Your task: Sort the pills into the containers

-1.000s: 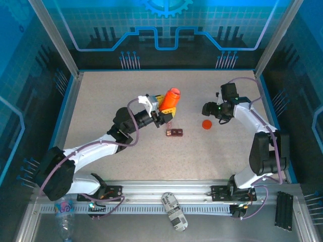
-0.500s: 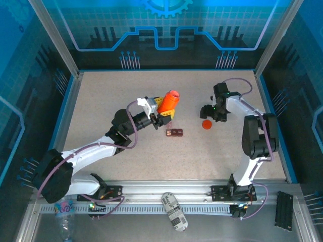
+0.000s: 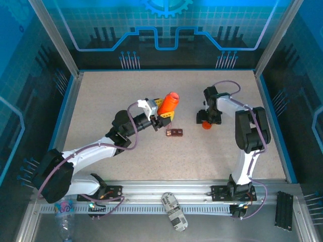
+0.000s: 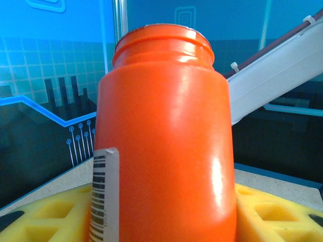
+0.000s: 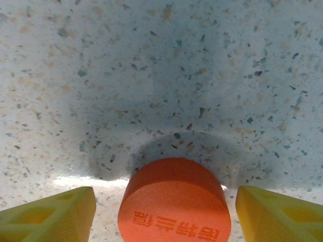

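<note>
Left tool [image 3: 165, 117] clamps the uncapped orange bottle [image 4: 164, 136]; right tool [image 3: 205, 120] gapes astride an orange cap [image 5: 174, 201]. The maroon box's [image 3: 174, 132] contents are too small to tell.

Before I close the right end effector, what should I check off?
1. The orange cap sits between the fingers of the right end effector: ok, though it is nearer one finger.
2. The cap lies flat on the table: ok.
3. The left end effector is clamped on the orange bottle: ok.
4. The bottle's mouth is uncapped: ok.
5. The maroon two-cell box lies free on the table, with neither arm touching it: ok.
6. Pills in the box's cells: cannot tell, too small.
</note>
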You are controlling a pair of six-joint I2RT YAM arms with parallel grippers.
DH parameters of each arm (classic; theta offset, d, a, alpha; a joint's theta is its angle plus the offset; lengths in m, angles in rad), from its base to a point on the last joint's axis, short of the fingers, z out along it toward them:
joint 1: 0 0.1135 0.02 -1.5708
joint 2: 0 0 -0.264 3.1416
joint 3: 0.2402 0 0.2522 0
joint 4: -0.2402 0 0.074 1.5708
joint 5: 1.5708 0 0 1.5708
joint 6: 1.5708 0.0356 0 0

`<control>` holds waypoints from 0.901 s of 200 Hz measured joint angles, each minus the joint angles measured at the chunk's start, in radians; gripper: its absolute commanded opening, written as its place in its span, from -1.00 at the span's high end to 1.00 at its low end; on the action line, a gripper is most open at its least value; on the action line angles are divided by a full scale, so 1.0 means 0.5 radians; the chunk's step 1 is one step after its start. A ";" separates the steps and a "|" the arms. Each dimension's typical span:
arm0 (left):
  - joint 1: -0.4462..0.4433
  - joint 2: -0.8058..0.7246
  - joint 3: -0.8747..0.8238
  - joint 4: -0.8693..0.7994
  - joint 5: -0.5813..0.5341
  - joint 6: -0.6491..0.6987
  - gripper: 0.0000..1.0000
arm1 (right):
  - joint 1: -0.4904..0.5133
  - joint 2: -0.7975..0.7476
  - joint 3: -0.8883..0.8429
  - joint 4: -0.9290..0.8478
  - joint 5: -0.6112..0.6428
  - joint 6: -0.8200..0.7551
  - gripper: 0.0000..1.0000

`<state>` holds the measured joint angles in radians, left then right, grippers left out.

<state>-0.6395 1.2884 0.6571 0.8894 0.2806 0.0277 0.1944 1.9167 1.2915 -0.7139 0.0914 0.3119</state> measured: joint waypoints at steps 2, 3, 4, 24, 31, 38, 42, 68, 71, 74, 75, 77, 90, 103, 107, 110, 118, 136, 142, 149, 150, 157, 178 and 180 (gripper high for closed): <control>0.000 0.000 -0.001 0.000 0.000 0.000 1.00 | 0.000 0.002 0.000 -0.002 0.006 -0.001 -0.44; 0.000 0.000 -0.001 0.000 0.000 0.000 1.00 | 0.001 0.002 0.000 -0.002 0.007 -0.002 -0.43; 0.000 0.000 -0.001 0.001 0.000 0.001 1.00 | 0.000 0.002 0.000 -0.002 0.008 -0.001 -0.43; 0.000 0.000 -0.001 0.014 0.000 -0.001 1.00 | 0.001 0.002 0.000 -0.007 0.027 -0.006 -0.38; 0.000 0.000 -0.001 0.018 0.000 -0.001 1.00 | 0.001 0.003 0.000 -0.007 0.029 -0.006 -0.37; 0.000 0.000 -0.003 0.024 0.000 -0.002 1.00 | 0.002 0.003 0.000 -0.007 0.030 -0.007 -0.36; 0.000 0.000 -0.006 0.027 0.000 -0.002 1.00 | 0.002 0.003 0.000 -0.007 0.031 -0.006 -0.36; 0.002 0.000 -0.017 0.030 0.000 -0.005 1.00 | 0.002 0.017 0.000 -0.007 0.036 -0.007 -0.34; 0.002 0.000 -0.018 0.031 0.000 -0.005 1.00 | 0.002 0.019 0.000 -0.007 0.036 -0.007 -0.32; 0.002 0.000 -0.019 0.031 0.000 -0.005 1.00 | 0.002 0.024 0.000 -0.007 0.036 -0.007 -0.31; 0.002 0.000 -0.019 0.031 0.000 -0.005 1.00 | 0.002 0.025 0.000 -0.007 0.036 -0.006 -0.31; 0.002 0.000 -0.019 0.032 0.000 -0.005 1.00 | 0.002 0.028 0.000 -0.007 0.036 -0.008 -0.31; 0.002 0.000 -0.024 0.036 0.000 -0.005 1.00 | 0.002 0.041 0.000 -0.007 0.043 -0.011 -0.28; 0.002 0.000 -0.028 0.043 0.001 -0.005 1.00 | 0.002 0.042 0.000 -0.007 0.049 -0.013 -0.21; 0.002 0.000 -0.029 0.043 0.000 -0.005 1.00 | 0.002 0.042 0.000 -0.007 0.050 -0.014 -0.19; 0.002 0.000 -0.029 0.044 0.000 -0.005 1.00 | 0.002 0.042 0.000 -0.007 0.053 -0.012 -0.17; 0.002 0.000 -0.030 0.046 0.000 -0.005 1.00 | 0.002 0.042 -0.001 -0.008 0.060 -0.014 -0.11; 0.004 0.000 -0.030 0.046 0.000 -0.005 1.00 | 0.002 0.042 -0.001 -0.006 0.066 -0.011 0.01; 0.004 0.001 -0.030 0.047 0.000 -0.005 1.00 | 0.002 0.042 -0.001 -0.006 0.065 -0.014 0.02; 0.004 0.002 -0.030 0.050 0.000 -0.005 1.00 | 0.002 0.039 0.000 -0.005 0.065 -0.013 0.08; 0.004 0.002 -0.030 0.050 0.000 -0.005 1.00 | 0.002 0.039 0.000 -0.005 0.065 -0.013 0.08; 0.004 0.002 -0.031 0.050 0.000 -0.005 1.00 | 0.002 0.037 0.000 -0.006 0.066 -0.007 0.10; 0.004 0.002 -0.031 0.051 0.000 -0.005 1.00 | 0.004 0.027 -0.002 -0.005 0.053 -0.012 0.13; 0.004 0.003 -0.031 0.051 -0.001 -0.005 1.00 | 0.005 0.024 -0.002 -0.005 0.049 -0.012 0.13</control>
<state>-0.6376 1.2900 0.6418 0.9150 0.2802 0.0250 0.1967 1.9289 1.2903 -0.7166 0.1158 0.3058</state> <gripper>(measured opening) 0.545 0.498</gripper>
